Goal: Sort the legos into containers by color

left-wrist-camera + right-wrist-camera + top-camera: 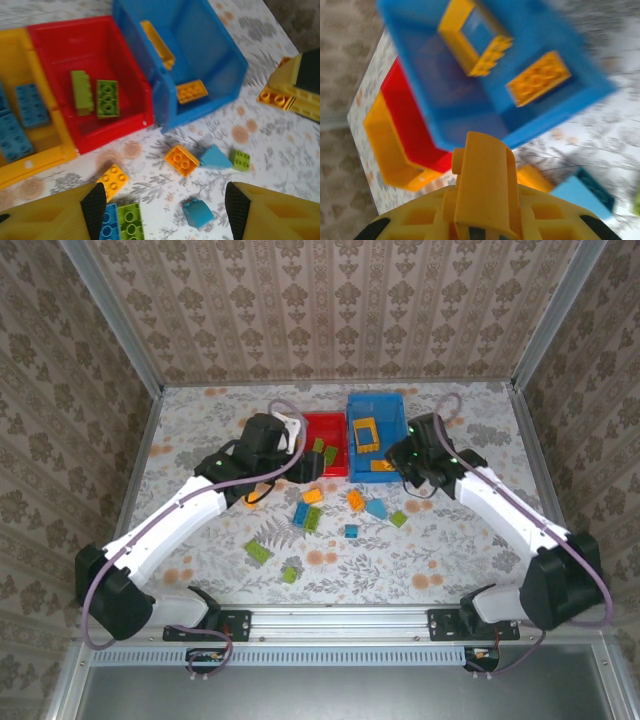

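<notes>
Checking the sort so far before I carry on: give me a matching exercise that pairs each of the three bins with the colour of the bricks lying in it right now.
Bins
1. yellow bin
2. red bin
3. blue bin

Contents
A. green bricks
B. orange bricks
C. blue bricks

Pairs: 1-C, 2-A, 3-B
</notes>
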Controlling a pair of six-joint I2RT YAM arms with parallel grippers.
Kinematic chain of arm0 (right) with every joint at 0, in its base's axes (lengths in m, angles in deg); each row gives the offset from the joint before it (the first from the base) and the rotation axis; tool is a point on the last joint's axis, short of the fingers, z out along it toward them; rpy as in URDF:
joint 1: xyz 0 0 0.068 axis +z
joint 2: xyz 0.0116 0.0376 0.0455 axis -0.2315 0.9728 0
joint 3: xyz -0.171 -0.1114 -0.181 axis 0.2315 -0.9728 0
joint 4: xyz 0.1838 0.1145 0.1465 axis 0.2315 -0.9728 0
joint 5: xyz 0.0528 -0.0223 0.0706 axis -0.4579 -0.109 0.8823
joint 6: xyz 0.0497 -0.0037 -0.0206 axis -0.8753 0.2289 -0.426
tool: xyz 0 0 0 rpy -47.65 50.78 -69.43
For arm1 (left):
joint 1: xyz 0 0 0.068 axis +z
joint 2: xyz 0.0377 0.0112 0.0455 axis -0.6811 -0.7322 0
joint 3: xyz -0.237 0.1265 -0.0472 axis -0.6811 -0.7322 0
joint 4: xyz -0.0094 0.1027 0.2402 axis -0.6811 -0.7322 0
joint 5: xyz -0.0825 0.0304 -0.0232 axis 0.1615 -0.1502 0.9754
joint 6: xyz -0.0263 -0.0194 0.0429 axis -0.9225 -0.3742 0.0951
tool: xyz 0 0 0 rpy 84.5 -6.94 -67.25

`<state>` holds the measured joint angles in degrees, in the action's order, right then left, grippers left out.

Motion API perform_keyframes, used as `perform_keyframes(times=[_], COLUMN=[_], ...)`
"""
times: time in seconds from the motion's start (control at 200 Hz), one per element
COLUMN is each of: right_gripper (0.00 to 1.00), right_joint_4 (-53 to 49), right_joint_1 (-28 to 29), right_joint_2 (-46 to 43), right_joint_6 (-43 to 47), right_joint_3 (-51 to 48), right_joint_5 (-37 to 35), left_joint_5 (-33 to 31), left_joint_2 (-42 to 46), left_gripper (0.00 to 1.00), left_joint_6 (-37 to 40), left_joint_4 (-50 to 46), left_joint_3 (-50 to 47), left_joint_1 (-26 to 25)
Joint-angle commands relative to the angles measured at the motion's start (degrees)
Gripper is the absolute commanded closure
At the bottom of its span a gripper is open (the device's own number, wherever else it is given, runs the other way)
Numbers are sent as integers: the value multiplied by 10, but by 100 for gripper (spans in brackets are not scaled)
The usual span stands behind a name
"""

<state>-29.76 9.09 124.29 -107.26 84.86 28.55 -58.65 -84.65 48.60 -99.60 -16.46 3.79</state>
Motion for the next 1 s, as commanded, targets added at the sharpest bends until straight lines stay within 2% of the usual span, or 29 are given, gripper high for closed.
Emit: perform_keyframes(times=[0.0,0.19,0.5,0.58,0.65,0.73,0.995], right_gripper=[93,91,86,81,68,59,50], right_joint_4=[9,30,39,30,15,-1,-11], right_joint_1=[13,-3,-40,-40,-41,-42,-44], right_joint_2=[72,189,281,293,292,285,243], right_joint_6=[104,131,150,152,156,157,170], right_joint_3=[38,101,142,150,154,153,144], right_joint_5=[36,100,175,176,160,140,125], left_joint_5=[-32,-42,-37,-37,-36,-31,-24], left_joint_2=[18,29,39,39,39,40,40], left_gripper=[33,33,32,33,32,32,31], left_joint_6=[-42,-69,-86,-85,-84,-78,-56], left_joint_4=[3,3,2,-4,-11,-17,-36], left_joint_3=[-8,-16,-34,-38,-43,-50,-68], left_joint_1=[11,16,6,4,4,1,-8])
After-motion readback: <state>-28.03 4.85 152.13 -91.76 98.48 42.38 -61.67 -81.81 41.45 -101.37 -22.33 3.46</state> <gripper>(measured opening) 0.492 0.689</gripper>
